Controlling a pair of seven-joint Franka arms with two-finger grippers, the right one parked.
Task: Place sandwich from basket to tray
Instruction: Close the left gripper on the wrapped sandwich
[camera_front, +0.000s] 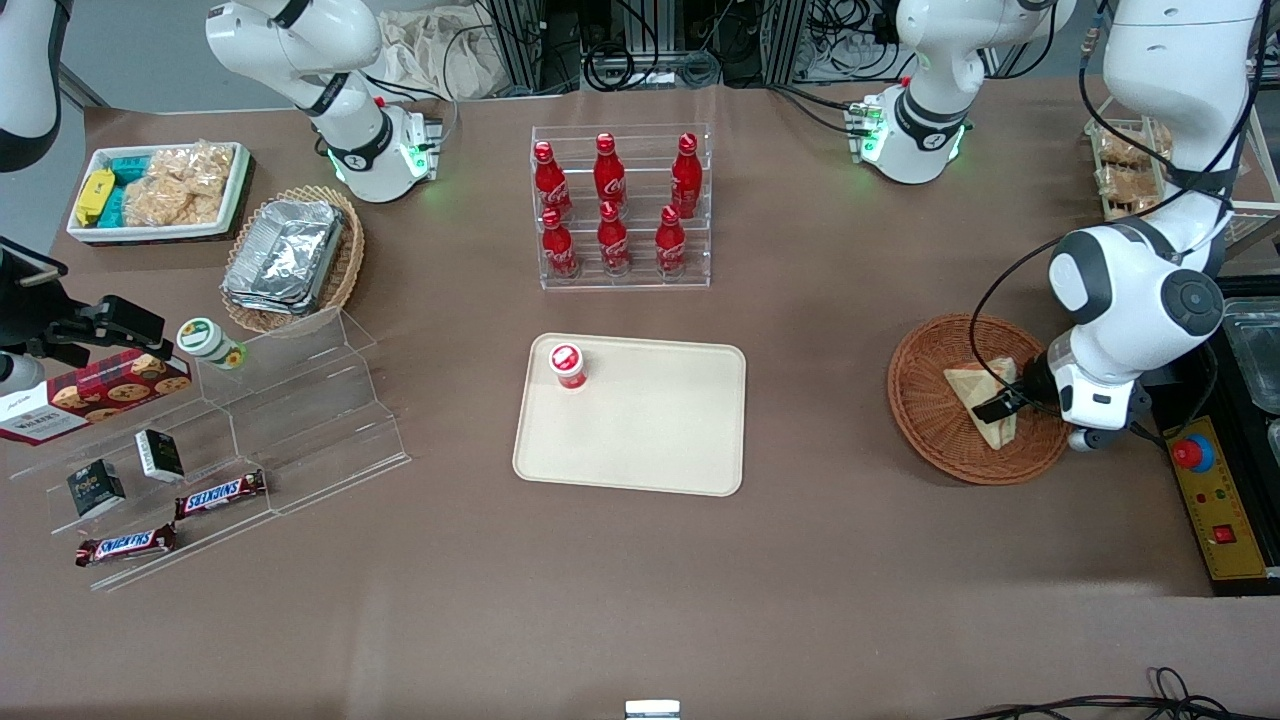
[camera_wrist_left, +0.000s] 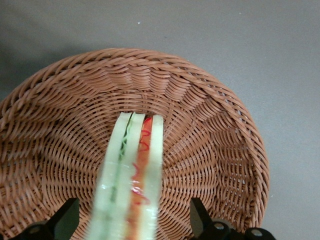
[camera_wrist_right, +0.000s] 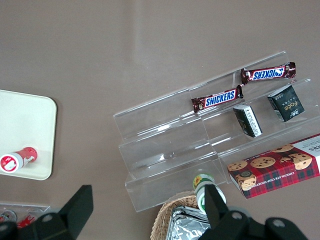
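Sandwich (camera_wrist_left: 131, 175) lies in the basket (camera_front: 930, 420), toward the working arm's end of the surface. The end effector (camera_wrist_left: 132, 227) is above the basket, fingers spread wide either side of the wedge — gripping nothing. This looks like the grasp step; next, closing on the bread, then lifting toward the tray (camera_front: 660, 440) — well apart.

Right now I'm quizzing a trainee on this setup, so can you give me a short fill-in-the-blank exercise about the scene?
1. The sandwich lies in the ____.
2. The gripper is at the basket with one of its fingers on each side of the sandwich, so it is ____.
3. On the tray stands a small cup with a ____ lid.
4. The clear rack holds ____ red bottles.

Missing words: basket; open; red; six
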